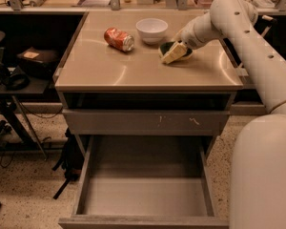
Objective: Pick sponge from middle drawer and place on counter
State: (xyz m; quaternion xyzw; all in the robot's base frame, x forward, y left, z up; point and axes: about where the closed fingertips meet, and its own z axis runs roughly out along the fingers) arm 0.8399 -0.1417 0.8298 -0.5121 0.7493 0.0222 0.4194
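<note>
Counter [114, 73]: smooth, glossy beige top, thin metal rim. Sponge [167, 45]: dark green, wavy outline, lies on counter at far right, near round white bowl [151, 30]. Pale gripper [173, 54] sits right on sponge, touching it; clenched or released, cannot tell. Crushed red can [118, 38] on its side, left of bowl. Middle drawer [145, 194] pulled out, grey metal, flat bare floor, low walls. Drawer front [148, 122] above it has pale scratches.
</note>
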